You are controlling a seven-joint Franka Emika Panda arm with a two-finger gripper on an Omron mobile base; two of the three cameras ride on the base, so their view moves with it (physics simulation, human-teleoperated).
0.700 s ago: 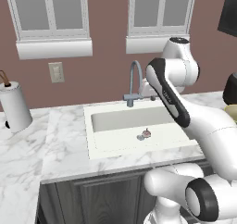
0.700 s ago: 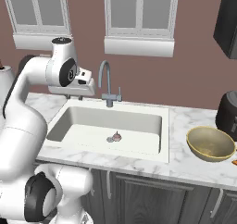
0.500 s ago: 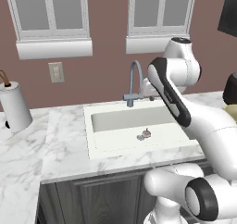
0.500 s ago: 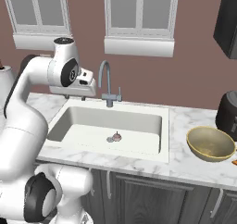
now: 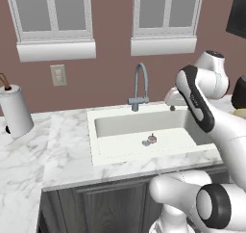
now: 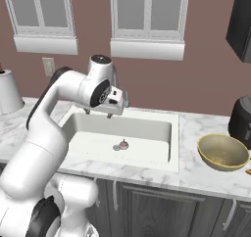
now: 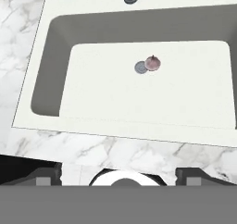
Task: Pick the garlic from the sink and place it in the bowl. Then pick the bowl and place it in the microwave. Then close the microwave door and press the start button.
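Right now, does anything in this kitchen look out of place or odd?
One thing: a small garlic bulb lies on the floor of the sink, right beside the round drain. That's an unusual spot for food. Nothing looks spilled or broken, and the bowl sits upright on the counter.

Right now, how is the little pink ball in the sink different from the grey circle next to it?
The garlic is pinkish-white and rounded, with a small tip on top; the drain is grey and flat. The garlic sits on top of the sink floor, while the drain lies flush in it. Both are small, round, and side by side in the middle of the basin.
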